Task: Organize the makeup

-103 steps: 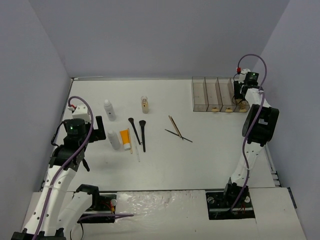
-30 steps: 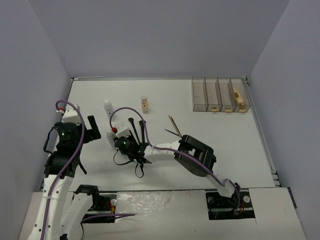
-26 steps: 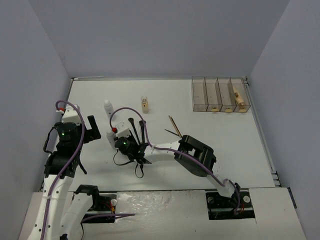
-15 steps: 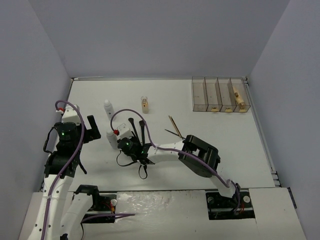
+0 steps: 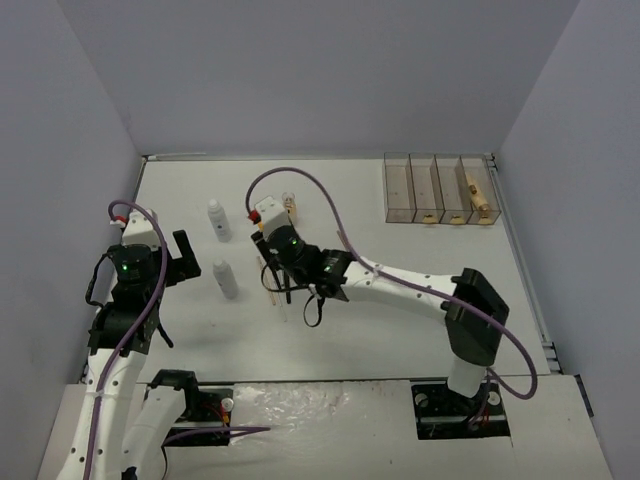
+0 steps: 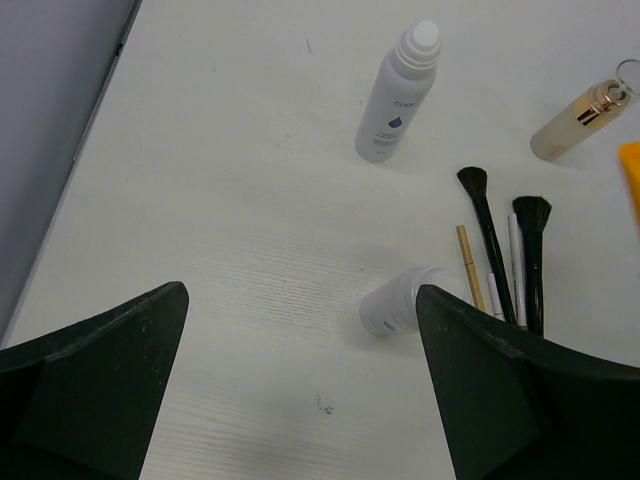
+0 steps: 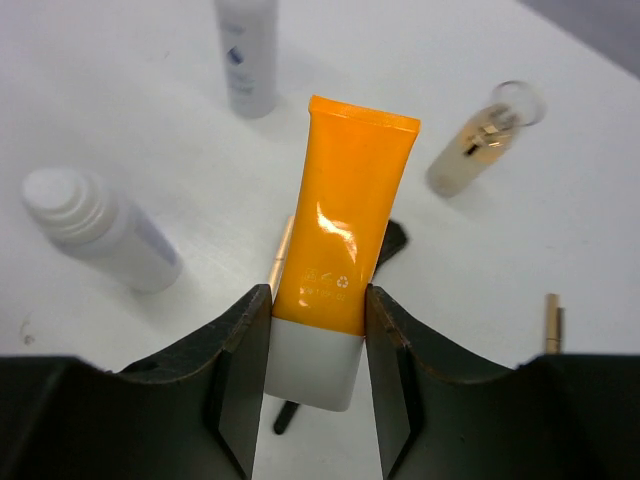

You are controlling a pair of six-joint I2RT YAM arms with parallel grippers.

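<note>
My right gripper [image 7: 315, 350] is shut on the orange tube [image 7: 345, 220] just above its white cap and holds it above the table; in the top view the gripper [image 5: 272, 266] sits over the brushes. Below lie a black brush [image 7: 392, 240] and a gold pencil [image 7: 283, 255]. Two white bottles [image 5: 214, 220] [image 5: 226, 278] stand to the left, and the glass bottle of tan liquid [image 7: 480, 140] stands beyond. My left gripper [image 6: 300, 400] is open and empty over bare table, near a white bottle [image 6: 395, 300], with black brushes [image 6: 530, 250] to its right. A beige tube [image 5: 477, 195] lies in the box.
The clear smoky four-compartment box [image 5: 425, 188] stands at the back right. Grey walls close in the table [image 5: 400, 330] on three sides. My right arm stretches across the table's middle, hiding the thin pencils in the top view; one pencil end [image 7: 553, 322] shows in the right wrist view.
My right arm left the box, reached the orange tube beside the brushes, and in the last half second moved it up and back. The left arm barely moved.
</note>
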